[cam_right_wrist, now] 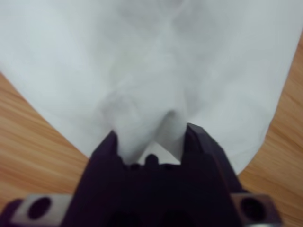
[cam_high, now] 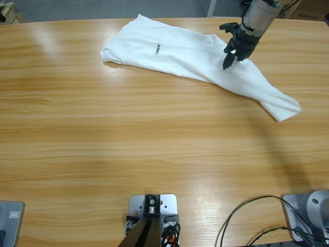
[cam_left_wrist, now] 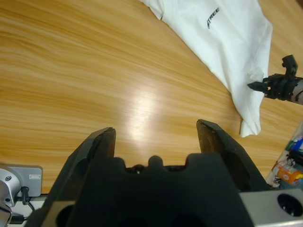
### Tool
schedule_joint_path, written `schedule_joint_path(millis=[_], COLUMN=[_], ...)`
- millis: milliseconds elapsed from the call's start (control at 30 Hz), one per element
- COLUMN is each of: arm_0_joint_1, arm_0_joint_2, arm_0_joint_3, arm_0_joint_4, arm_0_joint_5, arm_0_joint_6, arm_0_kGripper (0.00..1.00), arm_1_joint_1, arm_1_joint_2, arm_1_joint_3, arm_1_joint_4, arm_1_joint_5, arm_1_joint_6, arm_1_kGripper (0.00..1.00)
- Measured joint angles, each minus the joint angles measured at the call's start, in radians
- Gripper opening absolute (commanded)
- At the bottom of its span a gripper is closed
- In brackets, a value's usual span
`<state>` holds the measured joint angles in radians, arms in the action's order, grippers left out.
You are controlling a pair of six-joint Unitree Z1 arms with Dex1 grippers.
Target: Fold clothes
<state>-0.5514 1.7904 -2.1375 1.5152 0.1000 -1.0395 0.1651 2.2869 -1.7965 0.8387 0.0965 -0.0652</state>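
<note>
Right gripper (cam_high: 229, 57) pinching white shirt (cam_high: 190, 56), left gripper (cam_left_wrist: 156, 137) gaping, empty, over bare table (cam_high: 128, 134)

White shirt (cam_high: 195, 56) with black lettering (cam_high: 156, 49), light-brown woodgrain table (cam_high: 128, 149).

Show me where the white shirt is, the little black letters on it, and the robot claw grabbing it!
white shirt (cam_high: 180, 51), high view, its middle.
black letters (cam_high: 157, 49), high view, chest print.
right gripper (cam_high: 230, 57), high view, between its fingertips, on the shirt.
</note>
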Motion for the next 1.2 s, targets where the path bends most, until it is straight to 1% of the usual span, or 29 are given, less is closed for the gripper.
schedule_joint_path(millis=[133,167,200,233,367,500,600,733,833,900,933,1033,1067,1100,1133,1200], arm_0_joint_1=[-0.005,-0.006,-0.006,-0.006,-0.008,-0.008,-0.008,-0.008,-0.009,-0.009,-0.009,-0.009,-0.009,-0.009,-0.009,-0.009], arm_0_joint_2=[0.0,-0.001,-0.001,-0.002,-0.009,-0.018,-0.019,-0.019,-0.023,-0.031,-0.037,-0.052,-0.056,-0.06,-0.063,-0.069], arm_0_joint_3=[0.013,0.019,0.024,0.026,0.028,0.028,0.028,0.029,0.039,0.051,0.06,0.083,0.085,0.086,0.086,0.086], arm_0_joint_4=[0.0,0.0,0.0,0.0,0.0,0.0,0.0,0.0,0.0,0.0,0.0,0.0,0.0,0.0,0.0,0.0], arm_0_joint_5=[0.0,0.0,0.0,0.0,0.0,0.005,0.007,0.007,0.007,0.007,0.007,0.01,0.01,0.011,0.011,0.011], arm_0_joint_6=[-0.006,-0.008,-0.01,-0.012,-0.023,-0.04,-0.047,-0.05,-0.05,-0.05,-0.051,-0.055,-0.056,-0.058,-0.061,-0.065], arm_0_kGripper=[0.666,0.681,0.748,0.792,0.793,0.793,0.793,0.789,0.769,0.734,0.734,0.734,0.734,0.734,0.734,0.734], arm_1_joint_1=[0.0,0.0,0.0,0.0,0.0,0.018,0.107,0.302,0.441,0.497,0.514,0.532,0.534,0.534,0.535,0.536], arm_1_joint_2=[-0.001,-0.002,-0.005,-0.009,-0.057,-0.134,-0.237,-0.398,-0.474,-0.494,-0.504,-0.525,-0.522,-0.517,-0.508,-0.5], arm_1_joint_3=[0.0,0.0,0.0,0.0,0.0,0.002,0.037,0.211,0.37,0.468,0.51,0.603,0.626,0.644,0.661,0.676], arm_1_joint_4=[-0.004,-0.004,-0.004,-0.004,-0.004,0.003,0.048,0.083,0.094,0.109,0.116,0.148,0.164,0.178,0.189,0.199], arm_1_joint_5=[0.009,0.009,0.009,0.009,0.019,0.107,0.199,0.34,0.45,0.509,0.526,0.55,0.554,0.555,0.555,0.522], arm_1_joint_6=[-0.033,-0.038,-0.041,-0.046,-0.079,-0.099,-0.098,-0.074,-0.047,-0.014,0.003,0.027,0.029,0.032,0.04,0.074], arm_1_kGripper=[0.0,0.0,0.0,0.0,0.0,0.0,0.0,0.0,0.0,0.0,0.0,0.0,0.387,0.936,0.999,1.0])
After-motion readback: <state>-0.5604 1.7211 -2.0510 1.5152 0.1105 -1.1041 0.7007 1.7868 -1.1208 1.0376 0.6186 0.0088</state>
